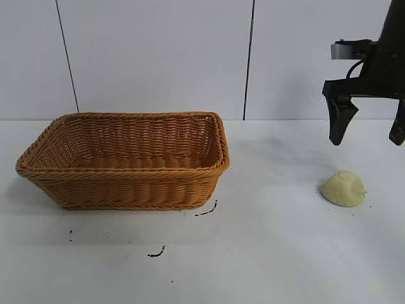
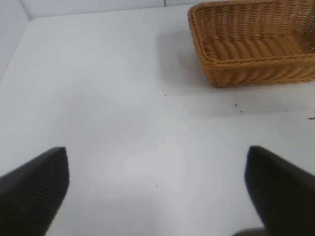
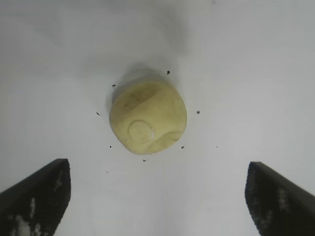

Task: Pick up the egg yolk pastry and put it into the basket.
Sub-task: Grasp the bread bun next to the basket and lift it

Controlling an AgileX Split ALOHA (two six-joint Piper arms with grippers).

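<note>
The egg yolk pastry, a small pale yellow dome, lies on the white table at the right. It also shows in the right wrist view, beyond the fingers. My right gripper hangs open and empty above and a little behind the pastry, in the right wrist view too. The orange-brown wicker basket stands left of centre and looks empty; its corner shows in the left wrist view. My left gripper is open and empty over bare table, out of the exterior view.
Small black marks lie on the table in front of the basket, and dark crumbs ring the pastry. A white panelled wall stands behind the table.
</note>
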